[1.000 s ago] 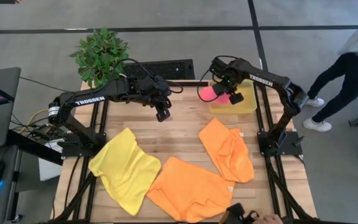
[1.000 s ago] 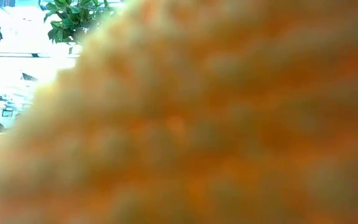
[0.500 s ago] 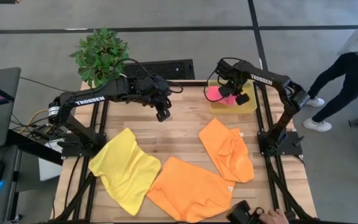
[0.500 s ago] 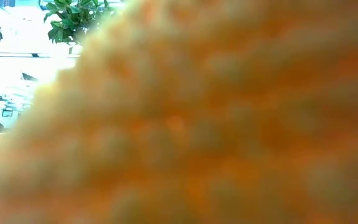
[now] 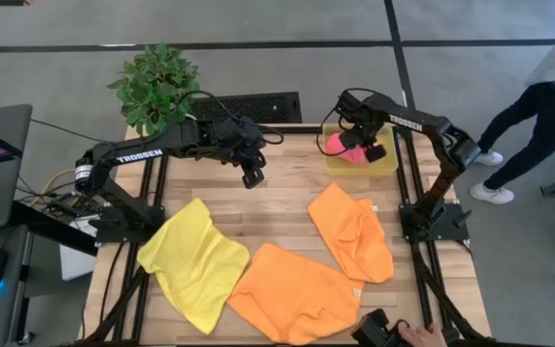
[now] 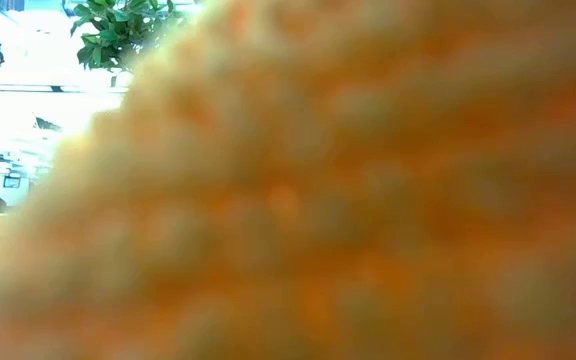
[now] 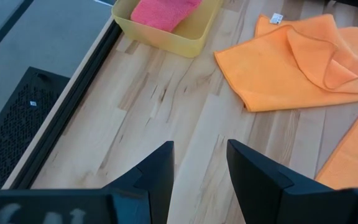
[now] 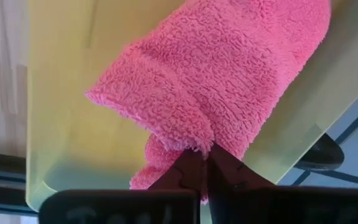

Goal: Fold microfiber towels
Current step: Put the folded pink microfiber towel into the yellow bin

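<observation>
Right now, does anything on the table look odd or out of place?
Yes. The orange towel at the table's front edge blocks nearly the whole low view. The other orange towel lies rumpled, partly folded over itself.

1. Microfiber towels: four in total.
   - One pink towel (image 5: 336,144), lying in the bin.
   - One yellow towel (image 5: 193,261), on the table.
   - Two orange towels: one near orange towel (image 5: 292,294) at the table's front edge, one right orange towel (image 5: 353,231) beside it.
2. Bins: one translucent yellow bin (image 5: 383,160).
3. Robot arms: two, each with one tool: left tool (image 5: 251,177), right tool (image 5: 358,146).
4. Fingers per tool: two.
5. Tables: one wooden table (image 5: 277,193).
6. Potted plants: one plant (image 5: 157,85).
7. Perforated panels: one panel (image 5: 258,104).
8. Persons: one person (image 5: 538,106) standing to the right of the table, plus one hand (image 5: 422,337) at the lower edge of the high view.
</observation>
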Controlling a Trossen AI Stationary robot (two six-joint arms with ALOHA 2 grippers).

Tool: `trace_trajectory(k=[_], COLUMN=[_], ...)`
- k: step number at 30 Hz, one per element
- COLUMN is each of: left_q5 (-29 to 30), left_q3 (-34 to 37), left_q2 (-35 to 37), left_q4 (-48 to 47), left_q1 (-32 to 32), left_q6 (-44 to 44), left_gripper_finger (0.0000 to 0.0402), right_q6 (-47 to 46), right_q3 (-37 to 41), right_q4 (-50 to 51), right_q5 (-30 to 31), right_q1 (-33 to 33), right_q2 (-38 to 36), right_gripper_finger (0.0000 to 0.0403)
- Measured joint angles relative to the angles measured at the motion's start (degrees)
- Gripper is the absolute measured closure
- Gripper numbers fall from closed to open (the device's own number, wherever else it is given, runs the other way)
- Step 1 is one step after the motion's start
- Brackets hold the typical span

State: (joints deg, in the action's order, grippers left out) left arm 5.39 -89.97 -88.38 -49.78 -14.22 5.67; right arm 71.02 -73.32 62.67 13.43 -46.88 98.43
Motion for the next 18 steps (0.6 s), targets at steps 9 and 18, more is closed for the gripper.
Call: trace_trajectory(k=[9, 18], left_q5=[0.0, -0.5], left_q3=[0.0, 0.0], left_q2=[0.0, 0.0], left_q4=[0.0, 0.0], left_q1=[0.0, 0.0], left_q6=[0.0, -0.8], left_gripper_finger=[0.0261, 0.0261], right_q6=[-0.6, -11.2], right_q3=[0.0, 0.0], right_q4=[-0.7, -4.9], right_q5=[-3.0, -7.7], right_q1=[0.2, 0.3], right_q2=[0.0, 0.0], right_gripper_finger=[0.0364, 0.0337])
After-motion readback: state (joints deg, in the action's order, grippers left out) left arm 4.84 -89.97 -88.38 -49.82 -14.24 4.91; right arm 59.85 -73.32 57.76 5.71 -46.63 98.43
